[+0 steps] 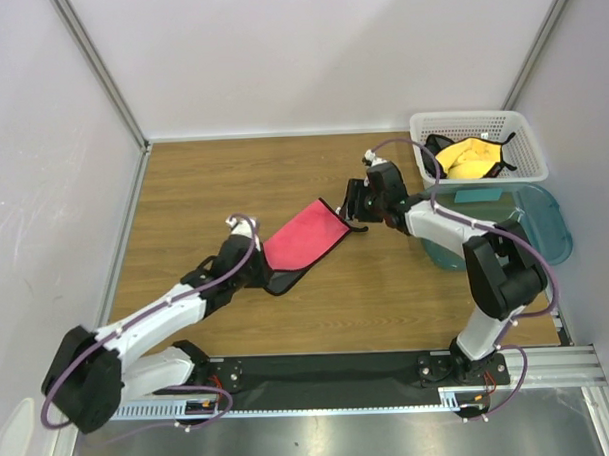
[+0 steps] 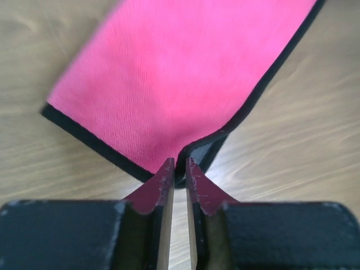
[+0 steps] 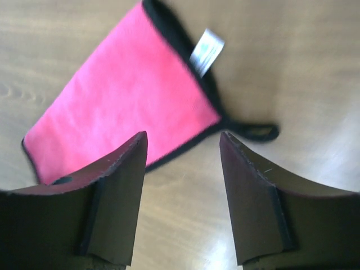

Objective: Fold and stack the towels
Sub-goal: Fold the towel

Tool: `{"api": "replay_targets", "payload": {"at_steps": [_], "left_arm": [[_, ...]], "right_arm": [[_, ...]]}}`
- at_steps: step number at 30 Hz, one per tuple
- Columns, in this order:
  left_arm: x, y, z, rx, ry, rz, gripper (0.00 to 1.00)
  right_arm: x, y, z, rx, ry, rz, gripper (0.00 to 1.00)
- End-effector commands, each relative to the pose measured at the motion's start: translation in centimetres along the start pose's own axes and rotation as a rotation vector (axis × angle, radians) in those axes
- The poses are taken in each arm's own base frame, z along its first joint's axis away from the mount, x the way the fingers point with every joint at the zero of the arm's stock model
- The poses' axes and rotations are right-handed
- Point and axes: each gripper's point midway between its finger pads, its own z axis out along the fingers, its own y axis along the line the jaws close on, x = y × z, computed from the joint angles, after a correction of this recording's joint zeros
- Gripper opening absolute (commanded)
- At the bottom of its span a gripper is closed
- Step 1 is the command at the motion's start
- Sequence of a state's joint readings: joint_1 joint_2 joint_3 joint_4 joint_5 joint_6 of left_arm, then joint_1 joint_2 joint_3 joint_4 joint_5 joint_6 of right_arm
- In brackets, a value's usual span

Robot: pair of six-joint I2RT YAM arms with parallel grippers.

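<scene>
Left gripper pinches the near-left corner of the pink towel; its long axis runs far-right toward the right gripper, jaws apart and empty, just past that end.

pink towel: matt woven cloth | table: smooth wood | basket: white plastic
</scene>
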State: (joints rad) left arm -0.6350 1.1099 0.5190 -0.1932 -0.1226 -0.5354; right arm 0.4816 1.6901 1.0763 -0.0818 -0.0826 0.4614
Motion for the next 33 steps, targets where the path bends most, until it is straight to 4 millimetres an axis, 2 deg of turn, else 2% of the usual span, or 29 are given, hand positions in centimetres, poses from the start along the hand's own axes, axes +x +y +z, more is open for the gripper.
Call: {"api": "replay_targets", "payload": {"at_steps": [1,3,6,7,8,10,11,13,16,18,24,29,33], "left_arm": [[-3.6,0.8,-1.2,-0.026,-0.148,-0.124,0.2],[-3.7,2.3,-1.0,-0.064,-0.152,-0.176,0.21],[-3.4,2.6,-1.0,-0.053,-0.139,-0.2,0.22],[-3.2,2.1,-1.0,-0.025,-0.127,-0.199,0.22],[-3.3,1.6,-1.1,0.008,-0.13,-0.197,0.23],[-2.9,0.2,-1.4,0.103,-0.127,-0.165,0.27],[-3.1,-1.5,-1.8,0.201,-0.133,-0.15,0.29],[-2.3,-1.2,-1.4,0.198,-0.129,-0.184,0.33],[-1.9,1.1,-0.6,0.063,-0.135,-0.271,0.34],[-1.1,2.8,0.0,-0.029,-0.123,-0.328,0.3],[-1.7,3.3,1.4,-0.051,-0.181,-0.39,0.26],[-1.3,5.2,2.7,-0.147,-0.158,-0.391,0.23],[-2.5,7.2,3.1,-0.198,-0.183,-0.404,0.22]], "right_arm": [[-4.1,-0.2,1.4,0.022,-0.086,-0.081,0.6],[-4.8,0.1,2.2,0.003,-0.092,-0.12,0.61],[-5.4,0.5,4.0,-0.035,-0.079,-0.158,0.62],[-5.0,0.0,4.9,-0.037,-0.059,-0.175,0.62],[-5.6,0.4,5.0,-0.054,-0.067,-0.175,0.63],[-5.7,0.2,5.4,-0.056,-0.06,-0.169,0.63],[-5.5,0.2,5.6,-0.072,-0.052,-0.16,0.63],[-5.5,0.5,5.8,-0.098,-0.051,-0.164,0.63],[-4.5,0.9,6.4,-0.151,-0.016,-0.223,0.63],[-3.6,1.1,6.7,-0.195,0.018,-0.288,0.64],[-1.1,0.8,7.4,-0.236,0.105,-0.309,0.64],[1.4,-0.4,7.7,-0.218,0.166,-0.266,0.61],[2.9,-1.1,6.8,-0.198,0.19,-0.226,0.53]]}}
